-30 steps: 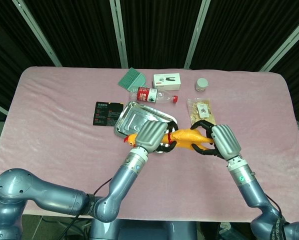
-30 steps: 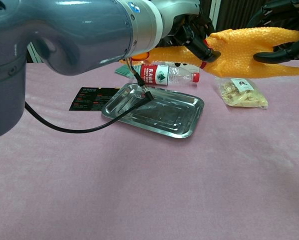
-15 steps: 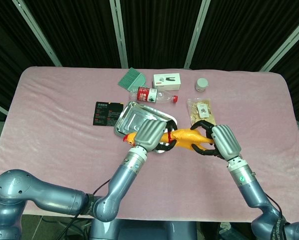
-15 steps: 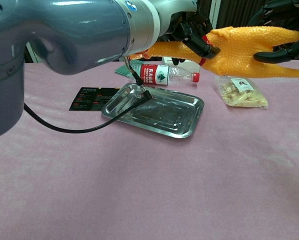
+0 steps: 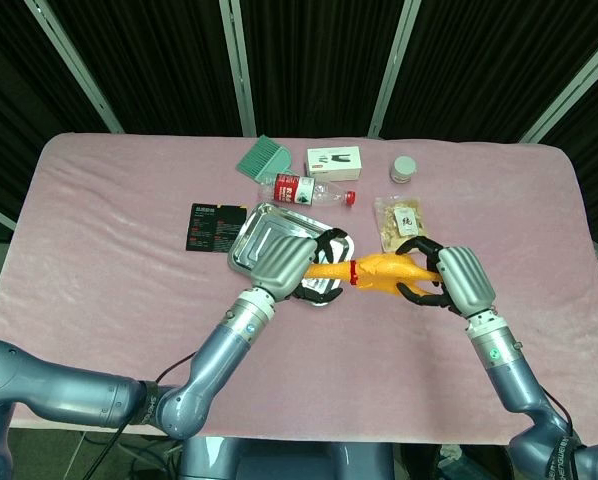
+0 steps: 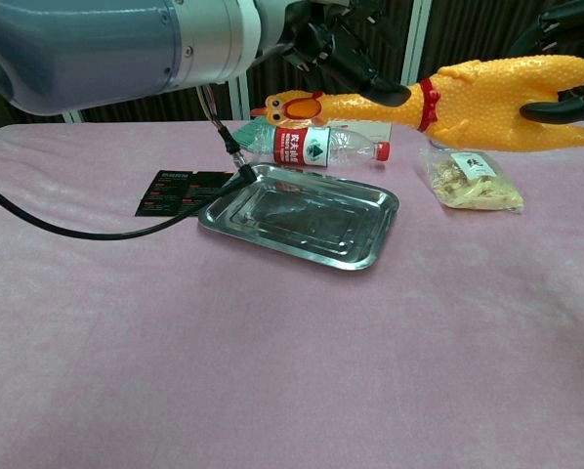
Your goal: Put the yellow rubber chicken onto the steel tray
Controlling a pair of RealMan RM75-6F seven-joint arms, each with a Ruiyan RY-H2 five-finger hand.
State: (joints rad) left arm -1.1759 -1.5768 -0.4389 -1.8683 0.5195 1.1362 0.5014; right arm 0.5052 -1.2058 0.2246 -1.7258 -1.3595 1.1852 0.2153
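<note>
The yellow rubber chicken [image 5: 381, 270] [image 6: 497, 90] hangs in the air, stretched level, its head [image 6: 294, 106] pointing left over the far edge of the steel tray [image 5: 262, 238] [image 6: 302, 213]. My right hand [image 5: 453, 281] [image 6: 565, 18] grips its body from the right. My left hand [image 5: 287, 257] [image 6: 336, 44] hovers at the neck with fingers spread. In the chest view it sits just above the neck and is not closed around it. The tray lies flat on the pink cloth with nothing in it.
A water bottle [image 5: 309, 190] [image 6: 321, 147] lies just behind the tray. A snack bag [image 5: 400, 221] [image 6: 473, 182] sits to its right and a black card [image 5: 213, 225] [image 6: 180, 188] to its left. Further back are a green brush [image 5: 262, 158], a white box [image 5: 336, 160] and a small jar [image 5: 404, 170].
My left hand has let go of the chicken's neck and pulled up and back, uncovering the head. The right hand has carried the chicken a little to the right.
</note>
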